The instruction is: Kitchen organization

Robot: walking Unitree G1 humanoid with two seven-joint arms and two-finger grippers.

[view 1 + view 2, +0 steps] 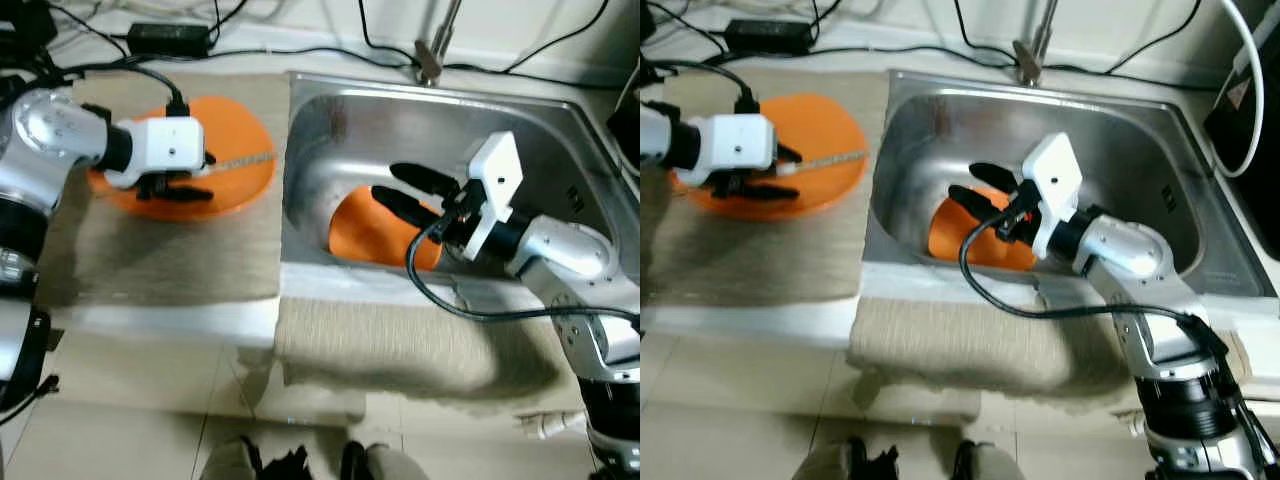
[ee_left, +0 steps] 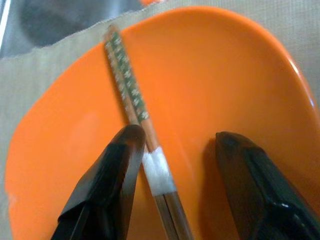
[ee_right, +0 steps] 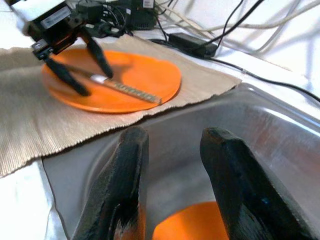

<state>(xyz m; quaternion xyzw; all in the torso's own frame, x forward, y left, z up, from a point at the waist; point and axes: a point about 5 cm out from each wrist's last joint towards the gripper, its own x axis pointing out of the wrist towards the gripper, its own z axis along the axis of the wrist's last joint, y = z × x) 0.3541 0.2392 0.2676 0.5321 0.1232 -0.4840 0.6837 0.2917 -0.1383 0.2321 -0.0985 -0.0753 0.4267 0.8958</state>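
An orange plate [image 1: 243, 178] lies on a beige mat [image 1: 170, 250] left of the sink. A pair of wooden chopsticks [image 2: 131, 92] rests on the plate, its patterned end toward the sink. My left gripper [image 1: 178, 188] hangs low over the plate, open, with the chopsticks between its fingers [image 2: 117, 165] and close against one of them. In the steel sink [image 1: 530, 130] a second orange dish [image 1: 362, 235] leans against the near wall. High above that dish, my right gripper [image 1: 388, 183] is over the basin, open and holding nothing.
A faucet [image 1: 430, 58] stands at the sink's back rim. Black cables and a power adapter [image 1: 168, 38] run along the wall behind the mat. A beige towel [image 1: 400, 340] hangs over the counter's front edge below the sink.
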